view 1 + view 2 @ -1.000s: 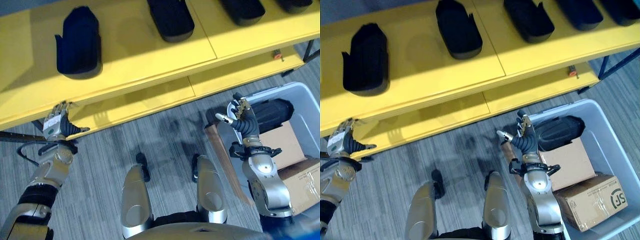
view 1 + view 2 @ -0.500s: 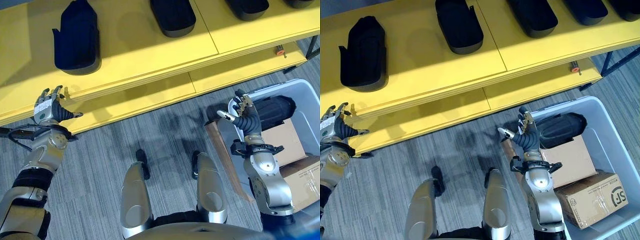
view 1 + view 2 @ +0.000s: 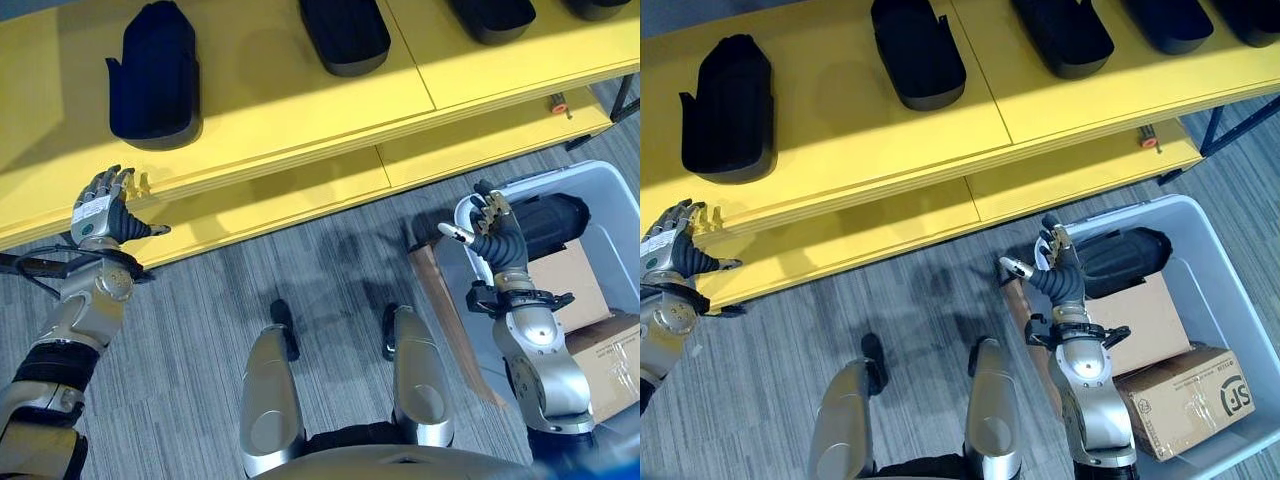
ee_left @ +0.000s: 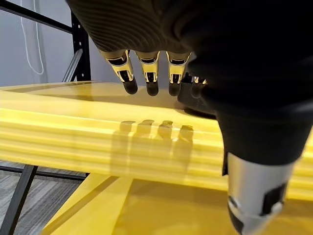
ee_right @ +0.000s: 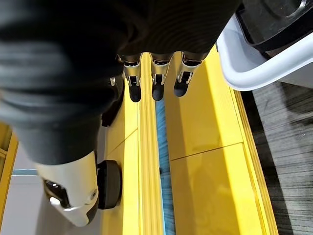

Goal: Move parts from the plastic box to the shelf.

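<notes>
Yellow shelf point(image 3: 300, 110) is carrying several black moulded parts point(image 3: 155, 75) on its top board, near the left hand point(image 3: 100, 212), which is hanging empty with relaxed fingers. Grey plastic box point(image 3: 1230, 270) is holding one more black part point(image 3: 1120, 258) above two cardboard cartons point(image 3: 1180, 400). Right hand point(image 3: 1055, 268) is hovering at the box rim, fingers loosely spread, holding nothing. It should probably be reaching inward over the rim and closing round the part's middle.
</notes>
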Robot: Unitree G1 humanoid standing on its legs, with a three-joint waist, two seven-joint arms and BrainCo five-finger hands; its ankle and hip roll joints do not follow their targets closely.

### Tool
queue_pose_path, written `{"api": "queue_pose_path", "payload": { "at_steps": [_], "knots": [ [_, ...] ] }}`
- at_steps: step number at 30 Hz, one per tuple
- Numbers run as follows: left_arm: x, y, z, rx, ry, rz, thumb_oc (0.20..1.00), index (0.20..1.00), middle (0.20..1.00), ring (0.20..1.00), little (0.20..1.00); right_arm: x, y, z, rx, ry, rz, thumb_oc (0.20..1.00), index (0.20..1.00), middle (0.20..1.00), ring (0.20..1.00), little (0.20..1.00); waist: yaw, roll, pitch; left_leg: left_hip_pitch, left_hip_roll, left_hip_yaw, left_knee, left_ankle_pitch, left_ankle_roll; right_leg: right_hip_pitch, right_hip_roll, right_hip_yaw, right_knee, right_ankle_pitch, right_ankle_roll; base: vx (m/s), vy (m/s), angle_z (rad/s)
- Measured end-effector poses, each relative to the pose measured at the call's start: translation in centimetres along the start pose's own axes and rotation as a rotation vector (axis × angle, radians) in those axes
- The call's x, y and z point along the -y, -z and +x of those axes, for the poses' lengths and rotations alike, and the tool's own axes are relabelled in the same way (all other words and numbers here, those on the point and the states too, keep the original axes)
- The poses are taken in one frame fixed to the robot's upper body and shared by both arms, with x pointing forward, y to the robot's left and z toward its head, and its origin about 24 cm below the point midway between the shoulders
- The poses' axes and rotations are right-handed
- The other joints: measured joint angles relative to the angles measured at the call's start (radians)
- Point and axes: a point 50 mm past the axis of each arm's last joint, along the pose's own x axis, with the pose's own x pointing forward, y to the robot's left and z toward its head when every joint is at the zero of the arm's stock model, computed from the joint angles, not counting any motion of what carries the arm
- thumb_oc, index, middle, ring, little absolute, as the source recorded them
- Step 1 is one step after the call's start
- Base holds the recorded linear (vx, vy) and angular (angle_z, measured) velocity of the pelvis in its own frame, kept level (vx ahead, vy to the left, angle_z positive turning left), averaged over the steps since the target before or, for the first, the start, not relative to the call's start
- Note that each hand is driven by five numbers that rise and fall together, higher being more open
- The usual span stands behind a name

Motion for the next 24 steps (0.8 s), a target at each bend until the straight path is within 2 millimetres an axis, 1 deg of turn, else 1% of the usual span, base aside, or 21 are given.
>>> {"api": "queue_pose_path", "payload": {
  "at_steps": [3,4,7,10,14,19,22,23,24],
  "knots": [
    [0.2,0.1,-0.1,-0.001,0.007,0.003,1.000,1.000,1.000,1.000,1.000,0.1,0.3,-0.2,-0.016,0.002,-0.001,1.000,1.000,1.000,1.000,1.000,-0.001,0.000,0.000,-0.001,0.000,0.000,0.002,-0.001,0.001,0.001,0.000,-0.002,-0.001,0.002,0.003,0.03,-0.003,0.00],
    [0.6,0.3,-0.4,-0.006,0.025,0.009,1.000,1.000,1.000,1.000,1.000,0.0,0.3,-0.2,-0.016,0.000,0.002,1.000,1.000,1.000,1.000,1.000,0.002,0.001,0.000,0.012,0.000,0.000,0.003,-0.005,0.004,0.014,0.001,-0.002,0.000,0.002,0.007,-0.04,0.009,-0.03],
    [0.4,0.8,-0.4,-0.018,0.025,0.025,1.000,1.000,1.000,1.000,1.000,-0.1,0.1,-0.1,-0.006,-0.003,0.002,1.000,1.000,1.000,1.000,1.000,0.003,0.001,0.000,0.013,0.001,-0.001,0.001,-0.004,0.003,0.015,0.001,-0.003,0.001,0.000,0.006,-0.01,0.003,0.01],
    [0.2,0.8,-0.2,-0.018,0.022,0.026,1.000,1.000,1.000,1.000,1.000,-0.1,-0.1,0.1,0.003,-0.004,0.003,1.000,1.000,1.000,1.000,1.000,0.002,0.001,0.000,0.007,0.001,-0.001,0.001,-0.004,0.002,0.008,0.000,-0.003,0.001,-0.004,0.000,0.00,0.000,0.00],
    [0.8,0.9,-0.1,-0.021,0.050,0.042,1.000,1.000,1.000,1.000,1.000,-0.1,0.0,0.0,-0.001,-0.003,0.001,1.000,1.000,1.000,1.000,1.000,0.000,0.001,0.000,-0.004,0.001,-0.001,0.004,-0.004,0.002,-0.003,-0.001,-0.003,0.004,-0.002,0.003,0.00,0.000,0.00],
    [0.7,0.8,0.3,-0.029,0.046,0.044,1.000,1.000,1.000,1.000,1.000,0.0,-0.1,0.1,0.004,-0.005,-0.003,1.000,1.000,1.000,1.000,1.000,0.002,0.002,0.001,-0.005,0.000,0.000,0.002,-0.002,0.005,-0.005,0.000,-0.003,0.009,-0.002,0.004,0.00,0.002,0.00],
    [0.7,0.7,0.6,-0.030,0.052,0.052,1.000,1.000,1.000,1.000,1.000,0.0,-0.2,0.1,0.006,-0.006,-0.005,1.000,1.000,1.000,1.000,1.000,-0.002,0.001,0.000,-0.016,0.000,0.001,0.005,-0.002,0.003,-0.020,-0.002,0.000,0.013,-0.006,-0.004,0.02,0.003,0.00],
    [0.8,0.6,0.6,-0.028,0.061,0.056,1.000,1.000,1.000,1.000,1.000,0.0,-0.2,0.1,0.009,-0.007,-0.005,1.000,1.000,1.000,1.000,1.000,0.000,0.001,0.000,-0.013,0.000,0.002,0.004,0.000,0.004,-0.019,-0.002,0.001,0.016,-0.003,0.002,-0.03,0.014,0.00],
    [0.4,0.6,1.0,-0.029,0.055,0.059,1.000,1.000,1.000,1.000,1.000,0.0,-0.3,0.1,0.010,-0.007,-0.007,1.000,1.000,1.000,1.000,1.000,-0.003,0.002,0.001,-0.022,0.000,0.000,0.003,0.002,0.001,-0.029,-0.002,0.001,0.017,-0.003,0.001,0.00,0.000,0.00]
  ]
}}
